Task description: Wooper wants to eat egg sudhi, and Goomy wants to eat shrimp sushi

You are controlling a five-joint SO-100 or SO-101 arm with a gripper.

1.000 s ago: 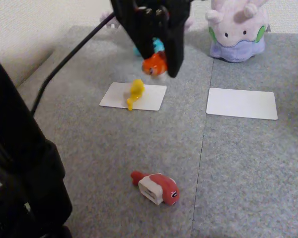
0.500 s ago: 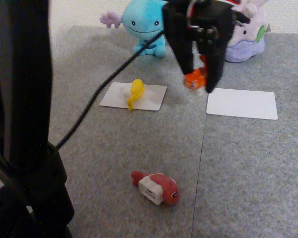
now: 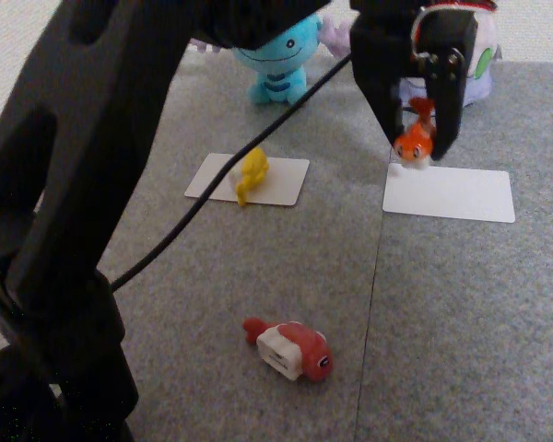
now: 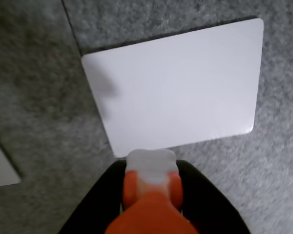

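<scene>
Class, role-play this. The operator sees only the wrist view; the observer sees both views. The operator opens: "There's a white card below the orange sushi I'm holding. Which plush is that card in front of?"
Observer: That white card lies in front of Goomy, at the back right of the fixed view.
Operator: And the second delivery?
Observer: The egg sudhi lies on the other card, in front of Wooper.
Operator: Anything else lying about?
Observer: A dark red-pink toy sushi lies alone on the grey mat, near the front.
</scene>
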